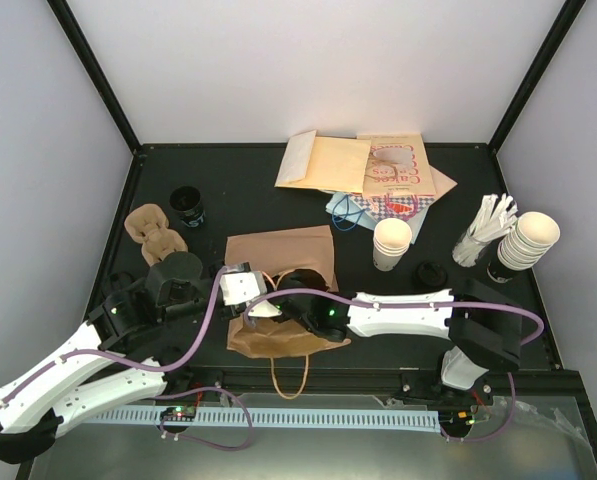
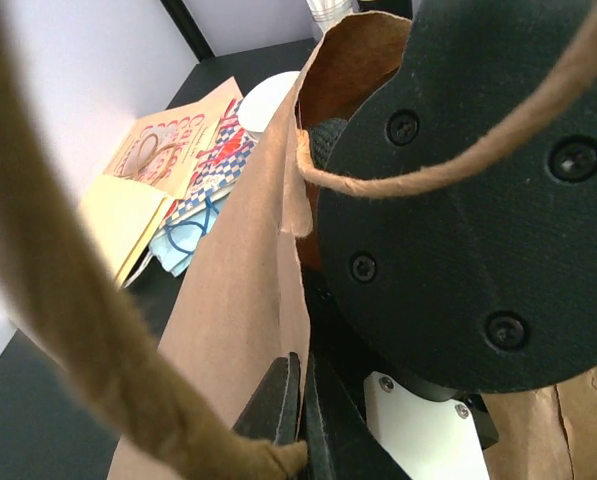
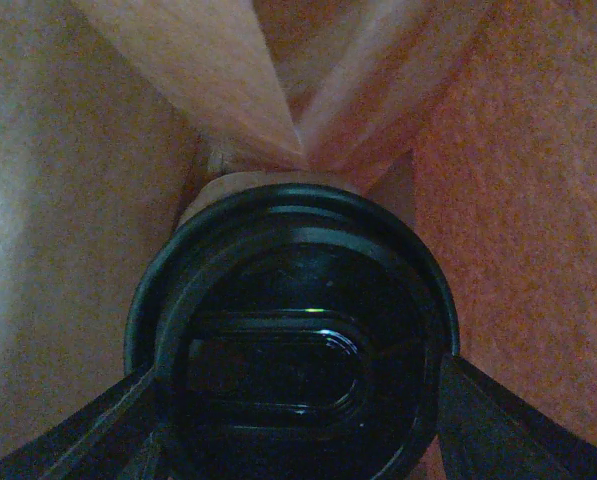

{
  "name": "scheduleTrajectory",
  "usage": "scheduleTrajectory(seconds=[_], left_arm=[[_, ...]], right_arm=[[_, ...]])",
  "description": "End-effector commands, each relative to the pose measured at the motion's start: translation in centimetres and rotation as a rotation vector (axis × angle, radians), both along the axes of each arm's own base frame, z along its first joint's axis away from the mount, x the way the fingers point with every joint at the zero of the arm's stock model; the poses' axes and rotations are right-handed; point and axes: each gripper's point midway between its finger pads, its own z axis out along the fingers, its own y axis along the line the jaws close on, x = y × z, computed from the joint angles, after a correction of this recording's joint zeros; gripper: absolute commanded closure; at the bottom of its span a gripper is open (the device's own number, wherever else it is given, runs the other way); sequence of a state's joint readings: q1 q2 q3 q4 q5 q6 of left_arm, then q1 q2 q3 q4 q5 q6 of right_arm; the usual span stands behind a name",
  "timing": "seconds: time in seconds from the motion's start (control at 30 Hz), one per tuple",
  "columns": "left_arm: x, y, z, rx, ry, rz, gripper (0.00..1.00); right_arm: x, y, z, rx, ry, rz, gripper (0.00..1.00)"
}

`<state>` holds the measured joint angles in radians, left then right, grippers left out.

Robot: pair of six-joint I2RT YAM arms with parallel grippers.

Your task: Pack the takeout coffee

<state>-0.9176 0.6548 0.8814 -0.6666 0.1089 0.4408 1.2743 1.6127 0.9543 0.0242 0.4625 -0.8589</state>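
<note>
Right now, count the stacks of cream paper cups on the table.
2. One stack stands right of the brown bag; the other stack leans at the right edge beside the white sticks. Others may be hidden.

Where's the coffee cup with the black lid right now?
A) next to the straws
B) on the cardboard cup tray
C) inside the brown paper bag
C: the right wrist view shows the takeout coffee in the right gripper, with the brown paper bag walls all round it.
</note>
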Motion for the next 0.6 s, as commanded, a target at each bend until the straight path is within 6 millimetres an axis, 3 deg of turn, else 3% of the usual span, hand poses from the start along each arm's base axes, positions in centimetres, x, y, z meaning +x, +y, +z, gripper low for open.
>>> scheduleTrajectory(seconds=[0.0,0.33,0.57], left_arm=[[-0.8,-0.6,3.1,-0.098,-0.014,-0.042,0.98],[-1.0,-0.6,3.7,-0.134,-0.011,-0.044,0.98],[-1.1,-1.0,4.2,-0.151,0.011,-0.053,0.98]], right_arm=[[0.8,0.4,-0.6,-0.022,-0.012,-0.010,0.49],[1.9,0.2,-1.4,-0.062,-0.034,-0.022,0.50],[2.2,-0.3,-0.3,-0.056,-0.054,-0.040,0.50]])
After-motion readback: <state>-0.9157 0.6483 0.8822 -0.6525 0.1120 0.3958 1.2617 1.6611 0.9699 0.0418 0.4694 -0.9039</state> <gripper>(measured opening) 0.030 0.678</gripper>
